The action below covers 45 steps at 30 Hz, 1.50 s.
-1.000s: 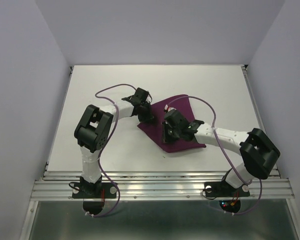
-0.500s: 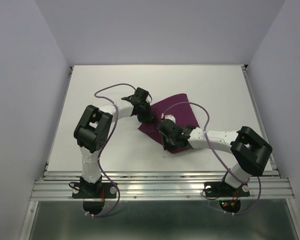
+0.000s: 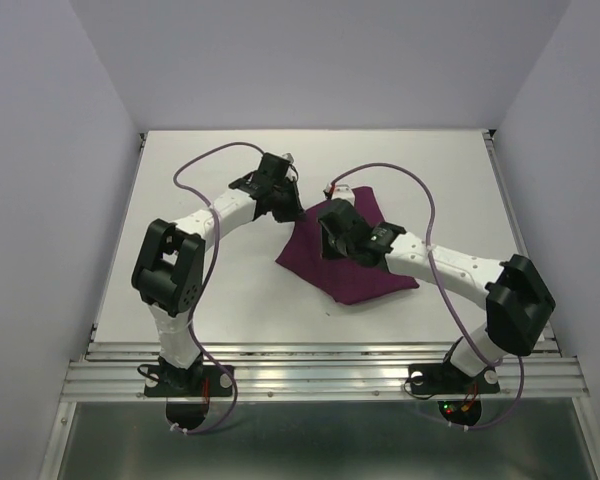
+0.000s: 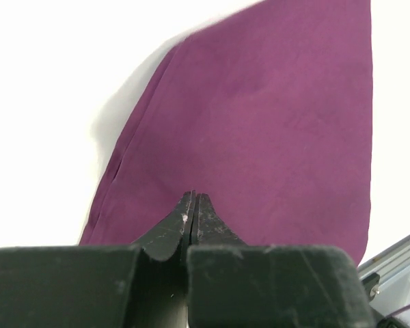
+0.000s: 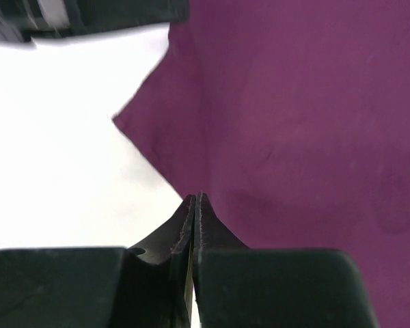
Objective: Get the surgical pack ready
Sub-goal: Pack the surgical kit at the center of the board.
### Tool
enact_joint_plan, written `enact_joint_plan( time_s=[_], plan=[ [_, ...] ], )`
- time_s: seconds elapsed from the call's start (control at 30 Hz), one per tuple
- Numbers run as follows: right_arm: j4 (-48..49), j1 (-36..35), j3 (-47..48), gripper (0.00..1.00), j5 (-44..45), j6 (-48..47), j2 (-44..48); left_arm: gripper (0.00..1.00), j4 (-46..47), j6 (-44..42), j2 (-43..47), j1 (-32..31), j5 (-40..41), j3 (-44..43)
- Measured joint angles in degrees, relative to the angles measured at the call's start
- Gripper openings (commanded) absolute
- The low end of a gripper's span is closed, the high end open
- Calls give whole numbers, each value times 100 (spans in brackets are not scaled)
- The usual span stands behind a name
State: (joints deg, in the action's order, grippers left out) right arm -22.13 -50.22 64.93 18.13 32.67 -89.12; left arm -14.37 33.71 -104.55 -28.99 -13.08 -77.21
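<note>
A dark-purple cloth [image 3: 355, 265] lies folded on the white table, at the middle and a little right. My left gripper [image 3: 288, 207] hovers at its far left edge, jaws shut. In the left wrist view the shut tips of the left gripper [image 4: 193, 196] point over the cloth [image 4: 260, 137], and nothing shows between them. My right gripper [image 3: 332, 240] is over the cloth's far half. In the right wrist view the right gripper [image 5: 197, 197] is shut and empty just above the left edge of the cloth [image 5: 301, 123], near a corner.
The bare white table [image 3: 210, 290] surrounds the cloth. An aluminium rail [image 3: 320, 365] runs along the near edge and shows as the rail [image 4: 396, 256] in the left wrist view. Purple cables [image 3: 205, 165] arc over both arms. The left gripper's black body [image 5: 89, 17] crosses the right wrist view's top.
The left arm has risen and swung toward the far left. The right gripper dipped toward the near left, then moved back toward the far side over the cloth. Both stayed shut.
</note>
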Motion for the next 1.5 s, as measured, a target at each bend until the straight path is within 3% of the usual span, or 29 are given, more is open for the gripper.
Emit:
enact_joint_plan(
  time_s=[0.37, 0.43, 0.47, 0.67, 0.77, 0.9, 1.13, 1.43, 1.47, 1.5],
  plan=[
    [2, 446, 289, 3, -17, -31, -358, 0, 46, 9, -841, 0, 2, -256],
    [-13, 485, 289, 9, -55, -33, -476, 0, 87, 24, -957, 0, 0, -256],
    [-22, 487, 289, 22, -63, -33, -518, 0, 116, 26, -999, 0, -2, -256],
    [-107, 516, 450, 55, -81, -317, -715, 0, 122, 20, -1086, 0, 11, -256],
    [-192, 516, 560, 62, -42, -514, -820, 0, 61, 11, -1054, 11, 81, -267],
    [-369, 516, 730, 63, -11, -769, -1014, 0, -70, -15, -837, 35, 149, -267],
    [-450, 516, 817, 56, -13, -990, -1519, 0, -76, -24, -203, 74, 175, -181],
    [-299, 511, 822, 13, 9, -1132, -1808, 0, -26, -22, -240, 105, 151, 118],
    [-291, 505, 822, 3, 9, -1143, -1812, 0, -26, -22, -240, 105, 151, 131],
    [-275, 503, 822, 1, 7, -1154, -1814, 0, -26, -22, -240, 105, 149, 138]
  ],
)
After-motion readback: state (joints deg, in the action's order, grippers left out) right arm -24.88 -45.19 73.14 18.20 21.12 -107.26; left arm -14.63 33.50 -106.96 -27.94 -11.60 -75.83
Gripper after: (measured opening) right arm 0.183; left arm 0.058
